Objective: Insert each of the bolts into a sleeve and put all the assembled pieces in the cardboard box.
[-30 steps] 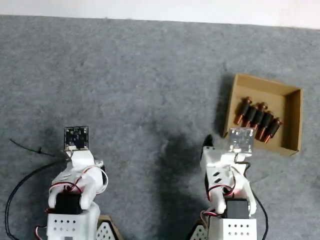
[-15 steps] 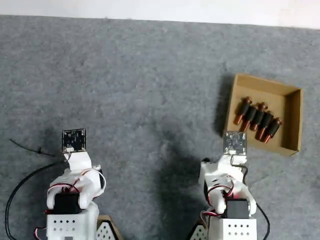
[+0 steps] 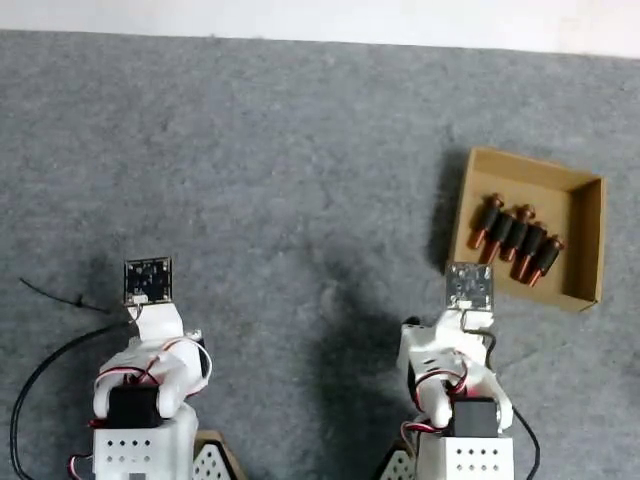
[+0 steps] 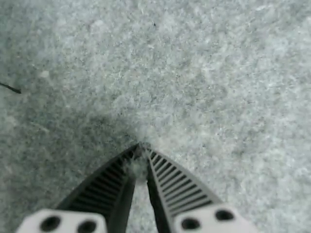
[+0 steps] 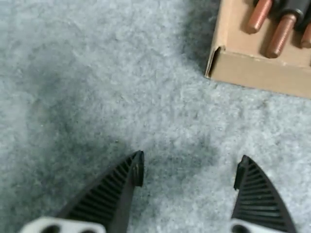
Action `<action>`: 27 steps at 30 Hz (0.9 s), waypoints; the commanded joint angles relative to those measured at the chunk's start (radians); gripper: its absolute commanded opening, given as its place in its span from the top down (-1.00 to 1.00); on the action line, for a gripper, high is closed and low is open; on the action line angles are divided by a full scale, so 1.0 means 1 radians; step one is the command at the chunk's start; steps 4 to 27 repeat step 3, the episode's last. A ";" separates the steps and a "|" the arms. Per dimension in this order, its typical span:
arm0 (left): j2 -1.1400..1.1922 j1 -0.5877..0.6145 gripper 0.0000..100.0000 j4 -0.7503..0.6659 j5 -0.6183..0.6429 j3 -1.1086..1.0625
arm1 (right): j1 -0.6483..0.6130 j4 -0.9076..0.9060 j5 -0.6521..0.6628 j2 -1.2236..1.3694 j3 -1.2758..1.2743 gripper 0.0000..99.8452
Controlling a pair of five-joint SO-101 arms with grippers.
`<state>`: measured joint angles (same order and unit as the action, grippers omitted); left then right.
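Observation:
The cardboard box [image 3: 584,205] sits at the right of the grey mat and holds several copper bolts in black sleeves [image 3: 515,238], lying side by side. A corner of the cardboard box [image 5: 243,65] and the copper ends of three bolts [image 5: 279,36] show in the right wrist view. My right gripper [image 5: 189,170] stands open over bare mat, a short way in front of the box, with nothing between its fingers. Folded back near its base, my left gripper [image 4: 141,148] is shut with its tips touching, over bare mat on the left side.
A thin black cable [image 3: 55,295] lies on the mat to the left of the left arm [image 3: 150,340]. The right arm [image 3: 455,360] is folded near the front edge. A pale strip [image 3: 320,18] runs beyond the mat's far edge.
Both arms pulled back toward their bases between one second and half a second ago. Since then nothing has moved.

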<state>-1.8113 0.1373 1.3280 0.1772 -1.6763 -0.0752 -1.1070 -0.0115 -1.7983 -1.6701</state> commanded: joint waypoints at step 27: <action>-0.013 0.012 0.99 0.005 -0.006 -0.019 | -0.008 -0.002 -0.002 0.001 -0.147 0.46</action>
